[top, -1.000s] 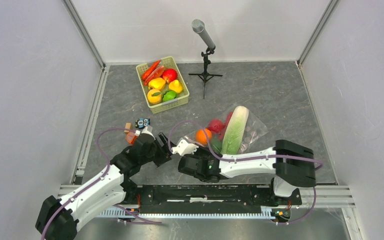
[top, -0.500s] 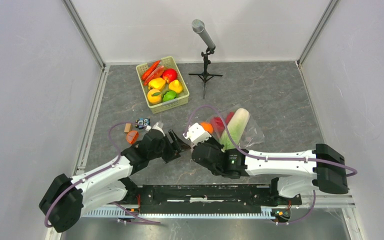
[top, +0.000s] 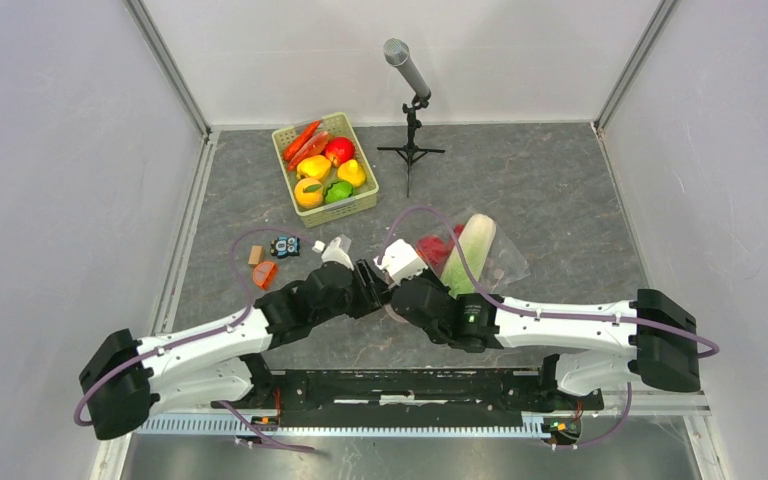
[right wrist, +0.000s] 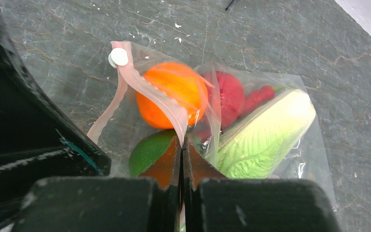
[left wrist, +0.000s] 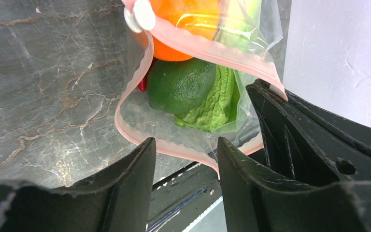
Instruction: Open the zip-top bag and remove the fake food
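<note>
Top external view, big picture: grey tabletop (top: 560, 200), and the bag (top: 510, 265) lies just ahead of both arms, mouth gaping, food all inside. Imo the long cabbage (right wrist: 265, 130) could jam in the mouth coming out, and the orange (right wrist: 174, 92) right at the opening might roll off. Meanwhile the right claw (right wrist: 181, 140) is clamped tight on the upper pink lip (left wrist: 207, 46). The left claw (left wrist: 184, 142) is part open and holding nothing, with the lower lip (left wrist: 119, 123) right at its gap. If it bites air, the whole bag just drags.

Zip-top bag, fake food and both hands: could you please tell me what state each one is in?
zip-top bag: mouth open
fake food: inside the bag
right hand: shut on the bag's upper zip strip
left hand: open, lower zip strip between its fingers
</note>
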`<action>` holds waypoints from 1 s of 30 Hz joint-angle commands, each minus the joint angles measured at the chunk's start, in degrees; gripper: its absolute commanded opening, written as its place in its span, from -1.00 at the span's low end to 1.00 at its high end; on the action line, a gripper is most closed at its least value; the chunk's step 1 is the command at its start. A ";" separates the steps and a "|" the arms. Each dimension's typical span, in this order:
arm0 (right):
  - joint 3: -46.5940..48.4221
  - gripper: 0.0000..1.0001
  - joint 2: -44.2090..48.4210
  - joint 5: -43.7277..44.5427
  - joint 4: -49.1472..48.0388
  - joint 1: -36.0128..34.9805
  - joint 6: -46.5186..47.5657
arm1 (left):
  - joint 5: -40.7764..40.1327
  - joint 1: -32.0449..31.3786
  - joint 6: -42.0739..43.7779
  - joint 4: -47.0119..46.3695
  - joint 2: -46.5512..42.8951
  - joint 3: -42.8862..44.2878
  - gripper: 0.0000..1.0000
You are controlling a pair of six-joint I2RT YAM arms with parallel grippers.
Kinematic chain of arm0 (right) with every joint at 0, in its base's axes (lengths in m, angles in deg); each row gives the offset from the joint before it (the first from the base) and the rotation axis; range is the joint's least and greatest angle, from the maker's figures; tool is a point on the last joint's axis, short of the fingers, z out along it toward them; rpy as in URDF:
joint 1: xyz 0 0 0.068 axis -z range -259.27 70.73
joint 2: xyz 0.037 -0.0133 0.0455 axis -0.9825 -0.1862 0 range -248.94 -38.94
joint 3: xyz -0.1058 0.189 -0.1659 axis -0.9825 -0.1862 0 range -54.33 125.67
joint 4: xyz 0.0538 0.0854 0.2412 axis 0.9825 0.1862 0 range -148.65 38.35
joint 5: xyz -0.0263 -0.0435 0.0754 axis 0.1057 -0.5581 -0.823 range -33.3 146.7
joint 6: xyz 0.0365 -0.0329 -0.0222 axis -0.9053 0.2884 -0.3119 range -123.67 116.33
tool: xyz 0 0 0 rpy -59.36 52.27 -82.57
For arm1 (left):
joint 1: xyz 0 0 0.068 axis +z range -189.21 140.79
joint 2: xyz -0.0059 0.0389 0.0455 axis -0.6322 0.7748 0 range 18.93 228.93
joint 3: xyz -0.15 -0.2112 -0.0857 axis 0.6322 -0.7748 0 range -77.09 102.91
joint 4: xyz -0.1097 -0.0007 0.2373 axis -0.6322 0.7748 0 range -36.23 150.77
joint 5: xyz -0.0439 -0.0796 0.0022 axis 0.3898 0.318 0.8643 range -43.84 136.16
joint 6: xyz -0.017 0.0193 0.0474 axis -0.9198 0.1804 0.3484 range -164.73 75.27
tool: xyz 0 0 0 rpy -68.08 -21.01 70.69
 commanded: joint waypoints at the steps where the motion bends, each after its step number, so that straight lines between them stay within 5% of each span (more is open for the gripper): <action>1: 2.46 -1.00 1.30 -1.02 -2.92 0.35 -0.82 | -3.40 -2.21 1.86 -4.26 4.31 2.58 0.07; 6: 2.88 -1.00 1.10 -3.59 -2.90 0.38 -1.70 | -3.91 -2.48 4.54 -12.26 8.66 3.27 0.07; 13: 4.13 -1.00 1.89 -7.05 -2.32 0.49 -3.32 | -4.74 -2.55 11.47 -29.62 14.49 -1.17 0.34; 30: 6.97 -1.00 1.59 -14.12 -0.85 0.78 -4.63 | -5.70 -3.47 20.80 -44.55 27.33 -2.37 0.66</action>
